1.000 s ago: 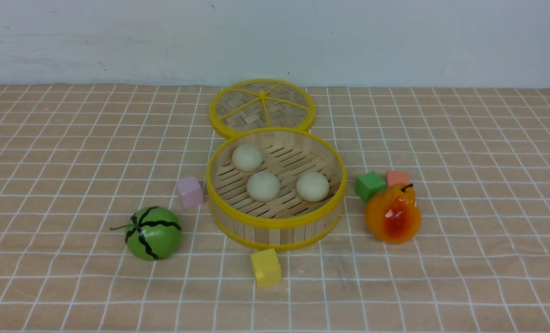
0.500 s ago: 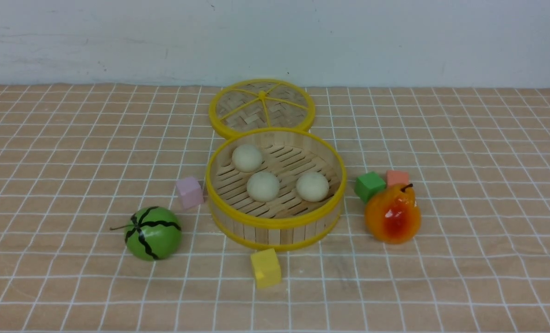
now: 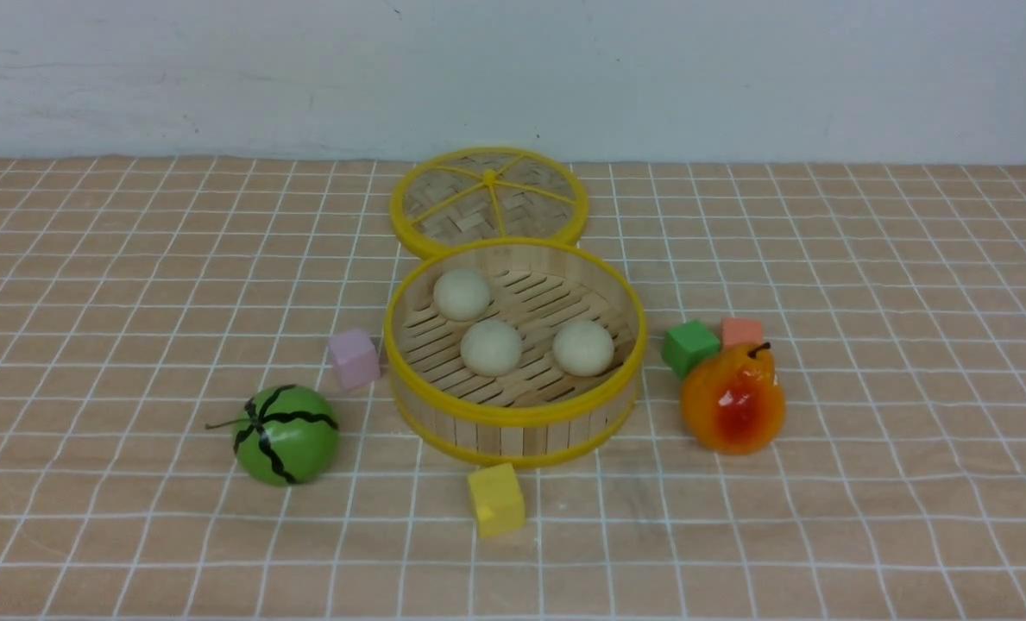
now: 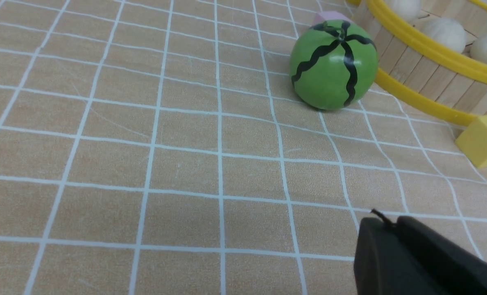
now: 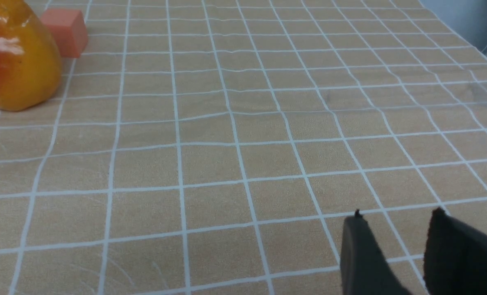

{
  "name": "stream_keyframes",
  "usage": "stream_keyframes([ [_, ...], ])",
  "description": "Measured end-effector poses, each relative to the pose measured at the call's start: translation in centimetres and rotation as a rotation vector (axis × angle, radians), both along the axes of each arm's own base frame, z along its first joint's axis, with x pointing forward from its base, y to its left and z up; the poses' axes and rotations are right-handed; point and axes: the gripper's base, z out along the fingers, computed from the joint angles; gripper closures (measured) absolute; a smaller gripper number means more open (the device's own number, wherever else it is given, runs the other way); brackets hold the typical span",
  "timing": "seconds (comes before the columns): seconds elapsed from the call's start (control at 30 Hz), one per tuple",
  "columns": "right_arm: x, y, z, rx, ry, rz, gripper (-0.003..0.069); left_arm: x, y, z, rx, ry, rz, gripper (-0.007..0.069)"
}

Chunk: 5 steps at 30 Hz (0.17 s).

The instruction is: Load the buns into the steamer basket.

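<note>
- Since all 3 buns (image 3: 491, 348) lie on the slatted floor of the basket (image 3: 513, 412), the task looks done as far as the front view shows; none is left on the cloth (image 3: 133, 259).
- 1 bun sits toward the far left of the floor and 2 sit side by side nearer the front, all apart from each other.
- Lying flat just behind the basket is the lid (image 3: 488, 200); covering is not asked for.
- Left gripper (image 4: 390, 224): its jaws meet with no gap, holding nothing, near the watermelon (image 4: 333, 65).
- Right gripper (image 5: 395, 219): jaws slightly parted and empty, over bare cloth well away from the pear (image 5: 16, 65).
- Judged remaining: nothing beyond keeping both arms clear.
</note>
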Motion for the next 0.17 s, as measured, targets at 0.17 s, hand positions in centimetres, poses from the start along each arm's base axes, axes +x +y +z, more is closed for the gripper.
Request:
stream_keyframes([
  [0.17, 0.00, 0.00, 0.00, 0.000, 0.000, 0.000, 0.0418, 0.01, 0.05, 0.00, 0.000, 0.000, 0.009, 0.0587],
])
